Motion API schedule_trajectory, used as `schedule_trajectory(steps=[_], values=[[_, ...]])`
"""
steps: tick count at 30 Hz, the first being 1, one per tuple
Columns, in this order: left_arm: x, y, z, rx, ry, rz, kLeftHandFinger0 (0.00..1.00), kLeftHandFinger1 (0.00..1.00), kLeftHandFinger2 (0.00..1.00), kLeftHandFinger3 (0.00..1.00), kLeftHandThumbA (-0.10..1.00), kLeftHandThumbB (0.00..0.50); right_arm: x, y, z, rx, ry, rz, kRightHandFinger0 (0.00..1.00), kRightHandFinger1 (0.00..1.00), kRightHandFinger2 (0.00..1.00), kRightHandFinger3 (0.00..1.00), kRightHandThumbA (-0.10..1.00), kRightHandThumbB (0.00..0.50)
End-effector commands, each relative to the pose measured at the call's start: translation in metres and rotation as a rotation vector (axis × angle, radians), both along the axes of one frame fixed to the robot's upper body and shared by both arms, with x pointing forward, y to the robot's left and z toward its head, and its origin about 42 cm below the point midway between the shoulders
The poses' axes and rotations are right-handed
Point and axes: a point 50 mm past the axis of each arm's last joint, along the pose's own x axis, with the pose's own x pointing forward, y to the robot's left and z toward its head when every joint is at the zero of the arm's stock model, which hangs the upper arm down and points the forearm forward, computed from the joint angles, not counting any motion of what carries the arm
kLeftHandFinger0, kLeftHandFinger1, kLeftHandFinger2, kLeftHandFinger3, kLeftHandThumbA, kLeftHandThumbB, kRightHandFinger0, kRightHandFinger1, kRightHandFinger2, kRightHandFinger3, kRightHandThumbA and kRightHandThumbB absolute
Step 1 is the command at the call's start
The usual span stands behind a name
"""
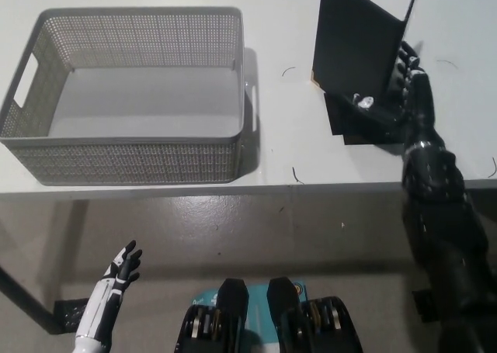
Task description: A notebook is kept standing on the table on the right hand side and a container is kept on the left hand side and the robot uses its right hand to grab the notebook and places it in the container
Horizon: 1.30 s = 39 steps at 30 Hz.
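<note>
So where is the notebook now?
In the head view the notebook stands on the table at upper right, right of the basket, with the right hand at it.

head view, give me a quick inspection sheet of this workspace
surface: white table, a few small dark marks near its front edge
job's things: black notebook standing open at the right; grey perforated container at the left, nothing inside
clutter: nothing seen
hands: black right hand at the notebook's lower right edge, too dark against it to tell whether the grip is closed; white left hand low at the left, below the table, fingers apart, holding nothing
cables: nothing seen
surroundings: glossy grey floor in front of the table; a dark table leg at lower left
</note>
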Motion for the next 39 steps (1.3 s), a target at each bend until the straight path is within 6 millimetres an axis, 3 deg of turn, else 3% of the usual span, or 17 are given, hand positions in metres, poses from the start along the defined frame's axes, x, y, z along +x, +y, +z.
schedule_trajectory(steps=[1, 6, 7, 8, 9, 10, 11, 12, 14, 15, 17, 18, 21, 23, 29, 34, 39], values=[[-0.005, -0.002, 0.007, -0.021, -0.068, -0.022, 1.0, 1.0, 1.0, 1.0, 1.0, 0.121, 0.036, 0.022, 0.062, 0.233, -0.056, 0.013, 1.0, 1.0, 1.0, 1.0, 1.0, 0.5], [-0.009, -0.001, 0.005, -0.017, -0.077, -0.023, 1.0, 1.0, 1.0, 1.0, 1.0, 0.124, 0.048, 0.027, 0.083, 0.533, -0.029, 0.054, 1.0, 1.0, 1.0, 1.0, 1.0, 0.445], [-0.009, -0.001, 0.005, -0.015, -0.082, -0.023, 1.0, 1.0, 1.0, 1.0, 1.0, 0.121, 0.05, 0.029, 0.09, 0.59, -0.032, 0.04, 1.0, 1.0, 1.0, 1.0, 0.96, 0.481], [-0.009, -0.001, 0.004, -0.019, -0.083, -0.026, 1.0, 1.0, 1.0, 1.0, 1.0, 0.127, 0.052, 0.031, 0.098, 0.619, -0.038, -0.002, 1.0, 1.0, 1.0, 1.0, 0.89, 0.481], [-0.009, -0.002, 0.004, -0.02, -0.083, -0.028, 1.0, 1.0, 1.0, 1.0, 1.0, 0.143, 0.053, 0.033, 0.108, 0.681, -0.034, -0.079, 1.0, 1.0, 1.0, 1.0, 0.64, 0.431], [-0.009, -0.002, 0.004, -0.025, -0.078, -0.027, 1.0, 1.0, 1.0, 1.0, 1.0, 0.159, 0.055, 0.035, 0.119, 0.73, -0.024, -0.15, 0.73, 0.64, 0.85, 1.0, 0.49, 0.362], [-0.007, -0.002, 0.004, -0.026, -0.076, -0.027, 1.0, 1.0, 1.0, 1.0, 1.0, 0.163, 0.056, 0.038, 0.133, 0.715, -0.012, -0.219, 0.26, 0.23, 0.4, 0.79, 0.17, 0.262], [-0.006, -0.003, 0.005, -0.023, -0.074, -0.027, 1.0, 1.0, 1.0, 1.0, 1.0, 0.164, 0.057, 0.04, 0.142, 0.712, -0.019, -0.24, 0.02, 0.03, 0.17, 0.54, -0.06, 0.255], [-0.007, -0.003, 0.005, -0.015, -0.07, -0.026, 1.0, 1.0, 1.0, 1.0, 1.0, 0.161, 0.058, 0.042, 0.151, 0.745, -0.05, -0.225, 0.0, 0.0, 0.1, 0.37, -0.1, 0.198], [-0.007, -0.002, 0.005, -0.011, -0.072, -0.027, 1.0, 1.0, 1.0, 1.0, 1.0, 0.155, 0.058, 0.044, 0.156, 0.776, -0.08, -0.201, 0.0, 0.0, 0.16, 0.21, -0.1, 0.15], [-0.008, -0.002, 0.004, -0.008, -0.073, -0.02, 1.0, 1.0, 1.0, 1.0, 1.0, 0.17, 0.057, 0.047, 0.157, 0.765, -0.118, -0.184, 0.0, 0.02, 0.47, 0.14, -0.1, 0.088], [-0.009, -0.002, 0.004, -0.007, -0.073, -0.022, 1.0, 1.0, 1.0, 1.0, 1.0, 0.17, 0.057, 0.048, 0.157, 0.763, -0.126, -0.181, 0.0, 0.03, 0.56, 0.16, -0.1, 0.081], [-0.009, 0.0, 0.001, -0.003, -0.083, -0.032, 1.0, 1.0, 1.0, 1.0, 1.0, 0.158, 0.055, 0.049, 0.155, 0.75, -0.161, -0.171, 0.0, 0.14, 0.59, 0.51, -0.1, 0.063], [-0.01, 0.001, 0.0, 0.001, -0.083, -0.026, 1.0, 1.0, 1.0, 1.0, 1.0, 0.163, 0.055, 0.048, 0.153, 0.745, -0.166, -0.175, 0.0, 0.19, 0.63, 0.64, -0.1, 0.054], [-0.018, 0.0, -0.004, -0.027, -0.07, -0.01, 1.0, 1.0, 1.0, 1.0, 1.0, 0.164, 0.054, 0.044, 0.146, 0.809, -0.156, -0.175, 0.0, 0.2, 0.63, 0.73, -0.1, 0.057], [-0.019, -0.001, -0.007, -0.025, -0.066, -0.012, 1.0, 1.0, 1.0, 1.0, 1.0, 0.149, 0.055, 0.038, 0.161, 0.984, -0.19, -0.121, 0.0, 0.15, 0.65, 1.0, -0.1, 0.051], [-0.022, 0.001, -0.008, -0.034, -0.064, -0.022, 1.0, 1.0, 1.0, 1.0, 1.0, 0.123, 0.044, 0.046, 0.212, 1.108, -0.307, -0.026, 0.0, 0.07, 0.63, 0.91, -0.1, 0.073]])
